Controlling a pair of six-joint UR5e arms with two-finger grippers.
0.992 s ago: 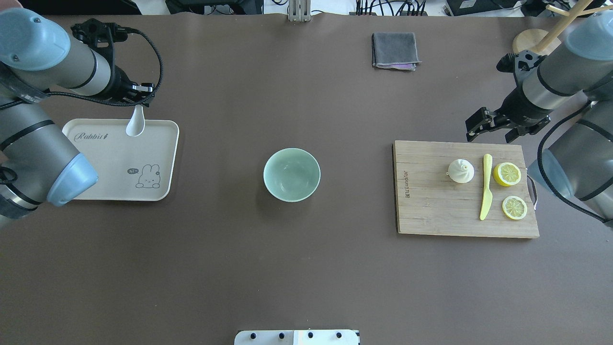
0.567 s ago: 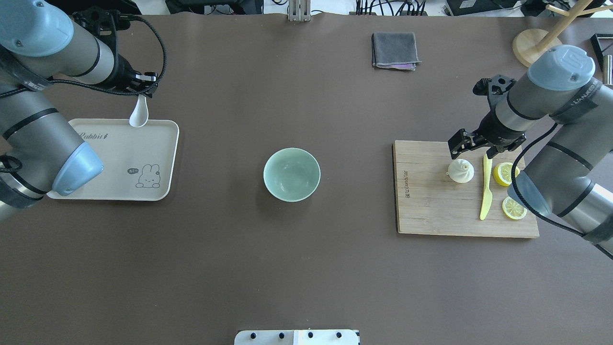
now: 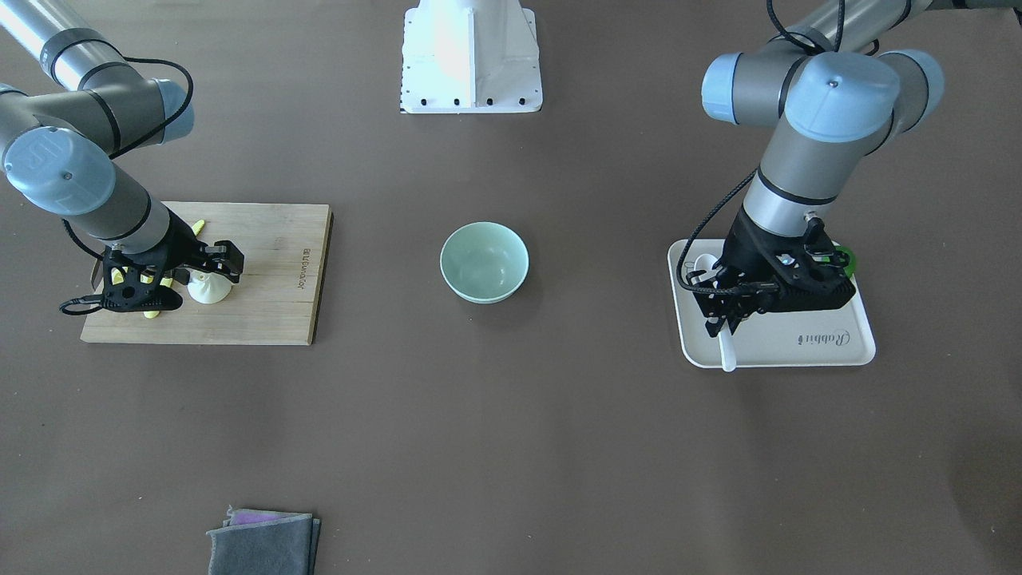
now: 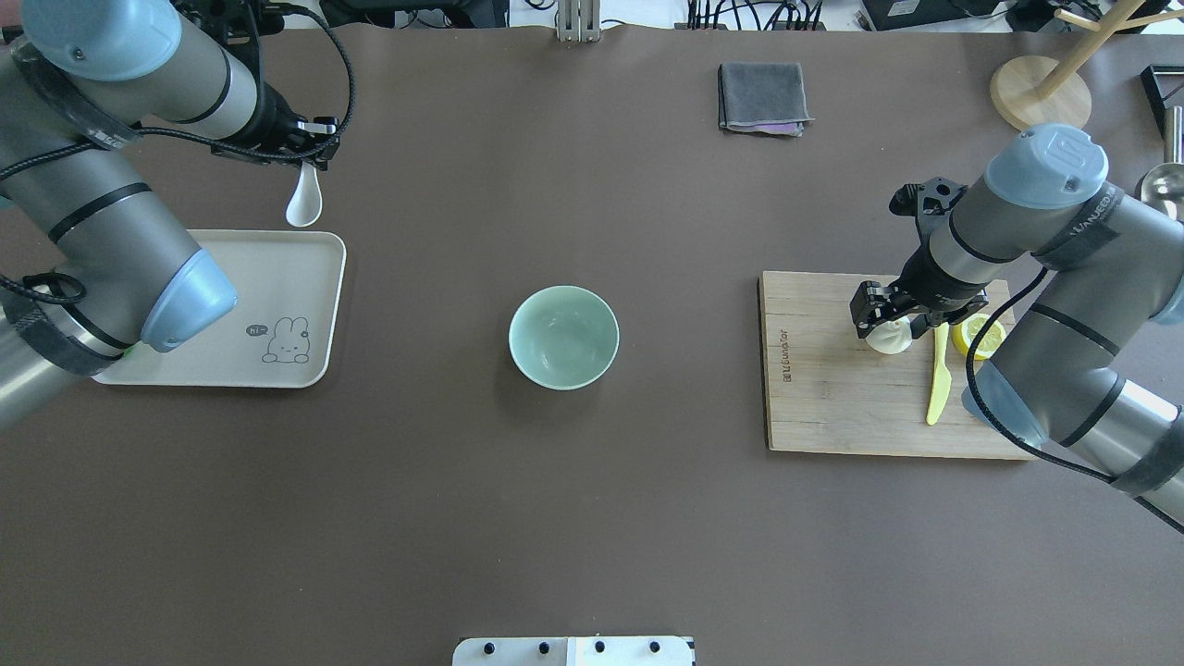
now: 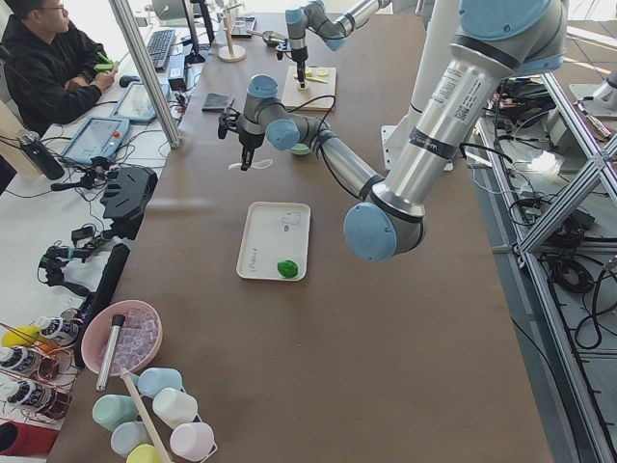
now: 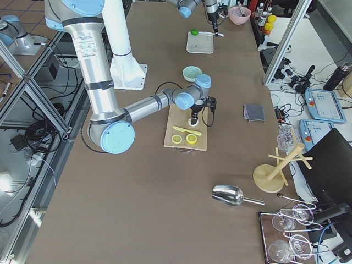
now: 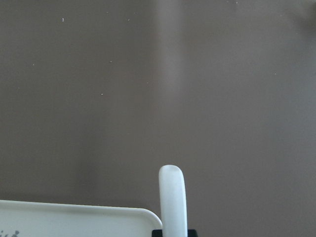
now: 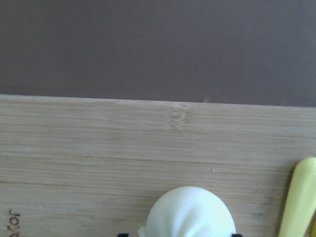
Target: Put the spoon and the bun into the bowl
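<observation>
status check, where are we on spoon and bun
Left hand shut on spoon, in the air past the tray. Right hand open, straddling bun on cutting board. Bowl empty. Yellow knife close beside bun.

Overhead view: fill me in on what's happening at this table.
The left gripper holds the white soup spoon by its handle, scoop about level with the handle, in the air just past the cream tray's far corner. The right gripper is down on the wooden cutting board with its open jaws either side of the steamed bun, which sits on the board. The mint-green bowl in the middle is empty.
</observation>
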